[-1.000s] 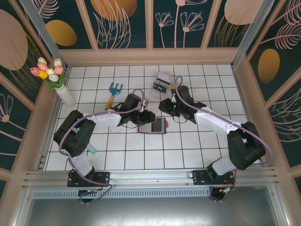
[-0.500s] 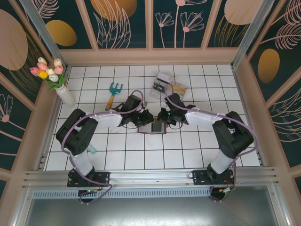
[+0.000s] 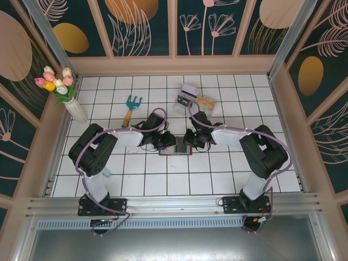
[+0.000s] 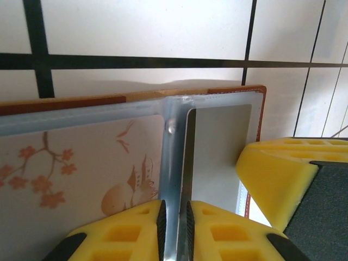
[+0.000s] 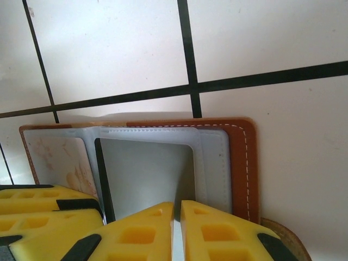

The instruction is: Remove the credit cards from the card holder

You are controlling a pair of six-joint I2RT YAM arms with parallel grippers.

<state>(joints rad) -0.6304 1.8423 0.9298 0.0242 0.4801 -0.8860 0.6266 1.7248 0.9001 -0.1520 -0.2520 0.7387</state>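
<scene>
Top view: the card holder (image 3: 175, 151) lies open mid-bench (image 3: 163, 179), with the left fingers (image 3: 167, 142) and right fingers (image 3: 187, 140) both down on it. Left wrist: left fingers (image 4: 147, 220) pinching the card holder's (image 4: 65, 102) grey pocket seam. Right wrist: right fingers (image 5: 152, 223) clamped on the pocket edge, can't tell if a card's caught too.

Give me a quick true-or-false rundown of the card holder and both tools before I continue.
1. The card holder lies open on the tiled table. True.
2. The left tool is spread wide above the holder. False: its fingers are nearly together on a pocket edge.
3. The right tool is also closed down on the card holder. True.
4. The garden fork rests on the card holder. False: it lies apart, farther back on the left.
5. A patterned card sits in one pocket. True.
</scene>
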